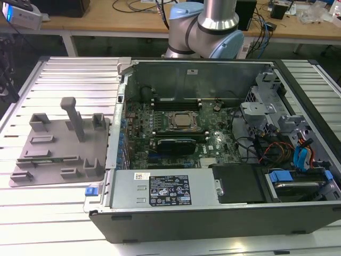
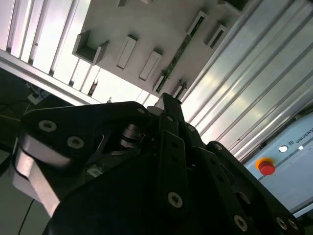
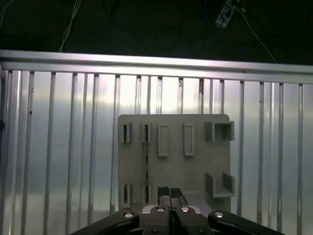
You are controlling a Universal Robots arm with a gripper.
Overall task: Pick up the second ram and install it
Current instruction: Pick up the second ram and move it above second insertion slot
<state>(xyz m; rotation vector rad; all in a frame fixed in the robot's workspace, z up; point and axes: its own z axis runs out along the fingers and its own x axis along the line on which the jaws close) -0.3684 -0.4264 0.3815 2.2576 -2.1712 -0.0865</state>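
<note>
Black gripper (image 3: pixel 169 192) is clenched on nothing, above the grey slotted plastic tray (image 3: pixel 176 169). The thin green ram stick (image 3: pixel 146 166) sits edge-up in it. Looks light, stiff, fragile. I'd pinch the flat sides mid-length.

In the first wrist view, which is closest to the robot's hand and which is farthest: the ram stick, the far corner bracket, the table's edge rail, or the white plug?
Starting from the hand:
1. ram stick, in its slot on the gray tray, right beside the hand.
2. far corner bracket, at that tray's far corner.
3. edge rail, beyond the tray.
4. white plug, out in the dark past the rail.
</note>
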